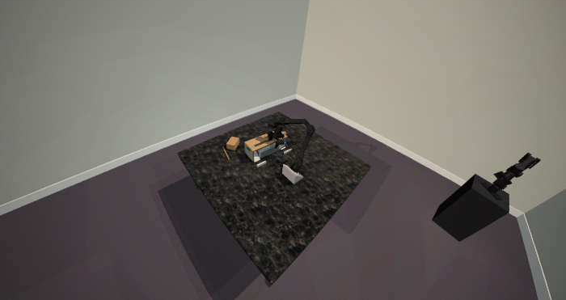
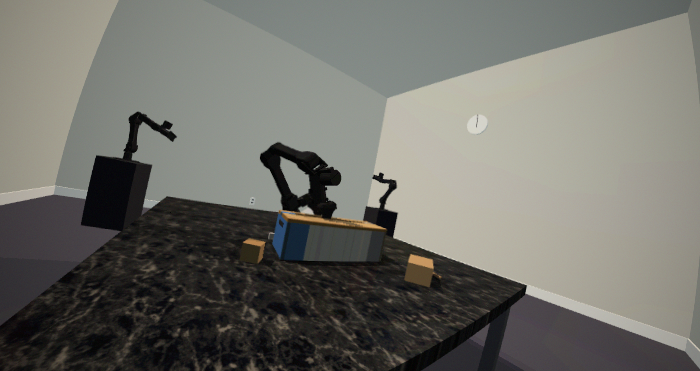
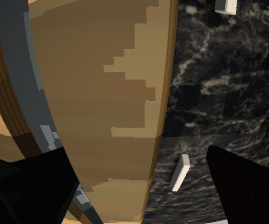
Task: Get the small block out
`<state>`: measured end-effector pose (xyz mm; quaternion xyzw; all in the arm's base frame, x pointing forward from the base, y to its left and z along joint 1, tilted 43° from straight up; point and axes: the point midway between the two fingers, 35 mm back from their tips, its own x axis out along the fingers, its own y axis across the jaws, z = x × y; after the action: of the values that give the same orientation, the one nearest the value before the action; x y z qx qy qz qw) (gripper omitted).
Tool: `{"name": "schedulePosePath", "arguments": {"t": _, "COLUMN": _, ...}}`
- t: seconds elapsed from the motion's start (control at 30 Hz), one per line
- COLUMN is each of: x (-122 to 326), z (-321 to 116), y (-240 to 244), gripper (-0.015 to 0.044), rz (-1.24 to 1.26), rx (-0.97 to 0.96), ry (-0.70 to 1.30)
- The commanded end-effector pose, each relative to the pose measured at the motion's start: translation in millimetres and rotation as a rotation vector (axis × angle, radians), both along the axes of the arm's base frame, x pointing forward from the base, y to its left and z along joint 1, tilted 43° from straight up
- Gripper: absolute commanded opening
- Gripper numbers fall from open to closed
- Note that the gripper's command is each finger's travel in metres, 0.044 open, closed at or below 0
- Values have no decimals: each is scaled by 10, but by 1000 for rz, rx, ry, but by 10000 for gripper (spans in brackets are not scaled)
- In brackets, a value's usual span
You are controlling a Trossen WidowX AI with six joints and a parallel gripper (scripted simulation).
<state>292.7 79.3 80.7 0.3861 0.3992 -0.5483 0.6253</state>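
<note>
Gripper [image 2: 322, 208] hangs wide open and empty right over the box [image 2: 330, 237] lid; can't spot the block, presumably on its shelf inside. I'd nudge gently toward the open end; don't bump the box.

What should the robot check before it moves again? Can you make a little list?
1. Gripper open and holding nothing: ok.
2. Gripper over the box's tan top, low above it: ok.
3. Box flat on the table, not tipped: ok.
4. Small block on its shelf inside: cannot tell, no view shows it.
5. Which end is the open one: cannot tell.
6. Two cardboard cubes apart from the box: ok.
</note>
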Motion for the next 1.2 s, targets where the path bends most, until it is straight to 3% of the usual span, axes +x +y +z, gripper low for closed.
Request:
{"name": "schedulePosePath", "arguments": {"t": 0.0, "x": 3, "z": -38, "y": -63, "gripper": 400, "rz": 2, "rx": -5, "ry": 1}}
{"name": "schedulePosePath", "arguments": {"t": 0.97, "x": -20, "z": -413, "y": 354, "gripper": 400, "rz": 1, "rx": 2, "ry": 0}}
{"name": "schedulePosePath", "arguments": {"t": 1.17, "x": -24, "z": -324, "y": 253, "gripper": 400, "rz": 1, "rx": 1, "ry": 0}}
